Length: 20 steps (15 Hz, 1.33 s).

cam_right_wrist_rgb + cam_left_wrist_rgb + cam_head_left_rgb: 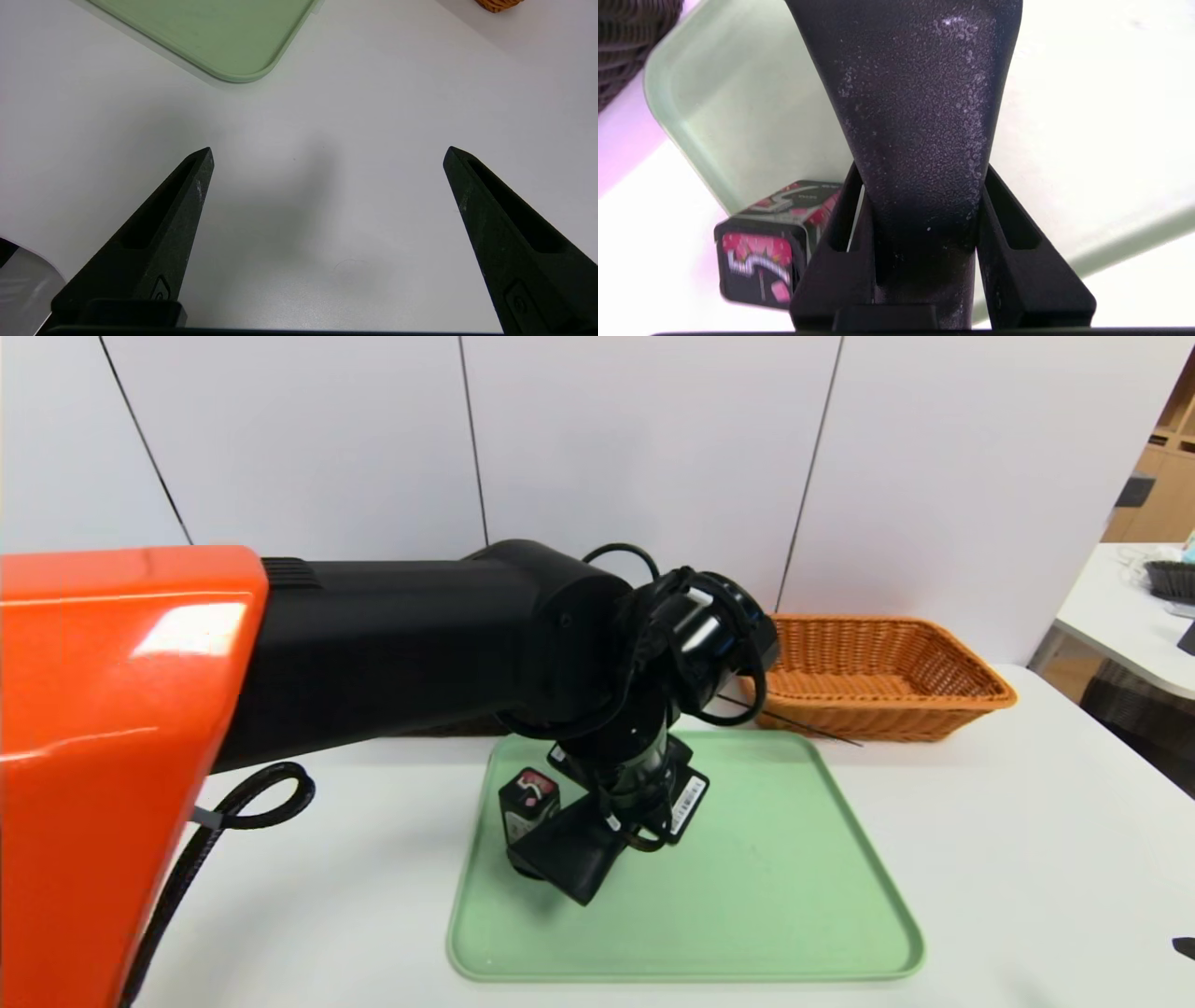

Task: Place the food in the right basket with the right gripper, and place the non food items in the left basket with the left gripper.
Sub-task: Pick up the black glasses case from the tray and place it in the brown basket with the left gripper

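Orange arm housing point(112, 709) looms closest, and the left arm reaches from it across the green tray point(747, 896). Over that tray the left gripper point(920, 172) is clamped on a dark, tapered object point(920, 93). A swing towards the left could knock the black "5" box point(529, 798), standing just beside it on the tray, because the load sticks out so close. The slanting sides might also let it slip or twist if the pinch is weak.

The brown wicker basket point(873, 709) on the right shows bare weave where I can see inside. The dark wicker basket point(630, 42) is mostly behind the arm; its contents I cannot tell. The right gripper point(329, 156) waits over the table point(303, 210) near a tray corner, jaws wide and holding nothing.
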Each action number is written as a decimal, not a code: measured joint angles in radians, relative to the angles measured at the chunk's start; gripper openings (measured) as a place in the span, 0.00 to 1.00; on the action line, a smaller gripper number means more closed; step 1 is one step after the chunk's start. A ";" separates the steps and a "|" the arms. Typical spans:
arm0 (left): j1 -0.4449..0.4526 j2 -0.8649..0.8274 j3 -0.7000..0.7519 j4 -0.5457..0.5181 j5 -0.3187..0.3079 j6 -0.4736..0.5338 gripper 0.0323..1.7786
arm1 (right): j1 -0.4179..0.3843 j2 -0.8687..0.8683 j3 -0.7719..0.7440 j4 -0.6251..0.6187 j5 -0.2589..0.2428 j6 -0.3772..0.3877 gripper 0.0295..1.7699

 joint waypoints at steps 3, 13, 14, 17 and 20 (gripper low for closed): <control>-0.049 -0.050 0.000 -0.002 0.016 0.027 0.33 | 0.000 0.000 0.000 0.000 -0.001 0.000 0.96; -0.067 -0.267 0.000 -0.133 0.098 0.399 0.33 | 0.000 -0.012 0.004 0.000 0.000 -0.004 0.96; -0.046 -0.290 0.000 -0.147 0.099 0.443 0.33 | 0.000 -0.011 0.003 0.000 0.000 -0.007 0.96; 0.039 -0.351 0.000 -0.165 0.091 0.554 0.32 | 0.000 -0.011 0.003 0.000 0.002 -0.009 0.96; 0.131 -0.396 0.000 -0.175 0.025 0.668 0.32 | 0.000 -0.011 0.004 0.000 0.002 -0.009 0.96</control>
